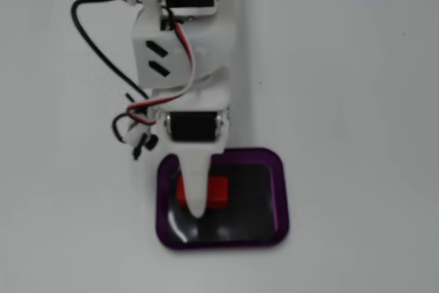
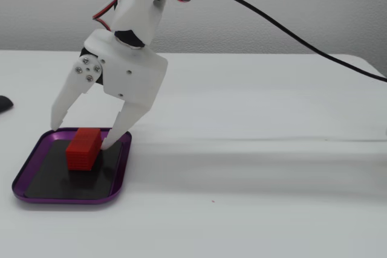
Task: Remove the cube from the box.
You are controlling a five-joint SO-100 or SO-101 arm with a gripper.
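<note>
Two white fingers of the pincer (image 2: 81,138) stand wide apart, straddling the red cube (image 2: 83,148); they hold nothing. One tip hangs over the tray's far rim on the left of the side fixed view; the other reaches down just beside the cube, and contact there cannot be told. The spread looks chosen to clear the cube's width before closing. Below the pincer, the cube rests on the black floor of the purple-rimmed box (image 2: 120,167), toward its far end. Beneath all lies the white desk (image 2: 254,167). A dark object (image 2: 3,103) lies well apart at the left edge.
</note>
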